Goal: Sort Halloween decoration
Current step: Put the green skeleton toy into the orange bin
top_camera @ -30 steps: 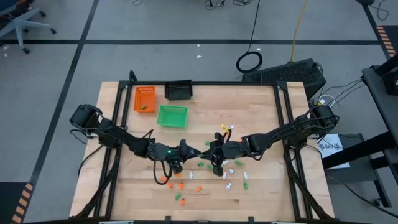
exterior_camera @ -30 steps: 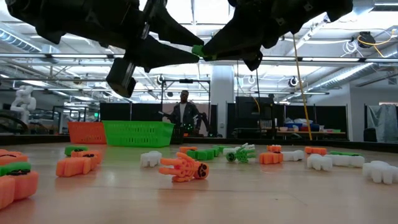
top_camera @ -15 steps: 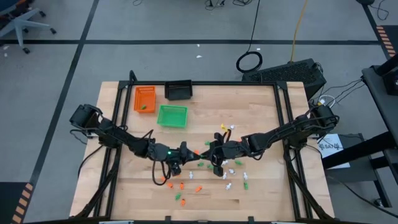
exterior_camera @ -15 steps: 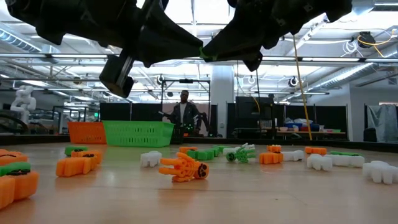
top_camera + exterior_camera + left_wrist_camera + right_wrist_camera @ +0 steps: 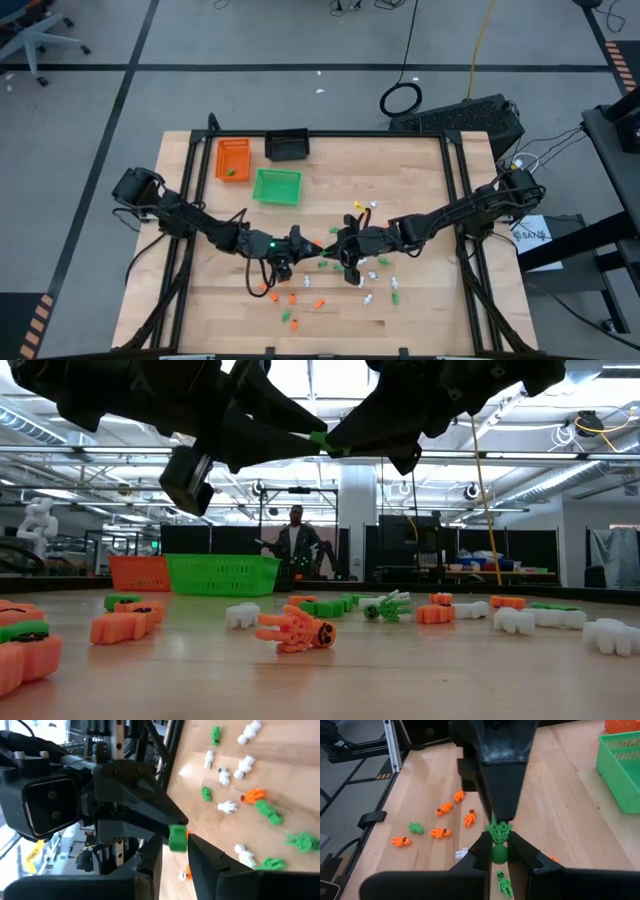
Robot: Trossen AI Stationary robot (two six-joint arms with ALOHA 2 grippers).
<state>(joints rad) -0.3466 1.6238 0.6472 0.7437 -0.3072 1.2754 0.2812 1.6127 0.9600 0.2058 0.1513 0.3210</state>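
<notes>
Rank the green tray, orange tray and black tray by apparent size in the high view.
1. Green plastic mesh tray, largest.
2. Orange plastic rectangular tray and black rectangular tray: these look too close in size to rank confidently.

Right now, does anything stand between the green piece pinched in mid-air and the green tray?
Nothing visible does. The small green plastic piece hangs above the table between both grippers, and bare wood lies between there and the green rectangular tray.

One camera looks straight down on the whole table (image 5: 420, 160). Another sits at tabletop level facing the room. Two close wrist cameras share the scattered pieces (image 5: 442, 832) with both.
</notes>
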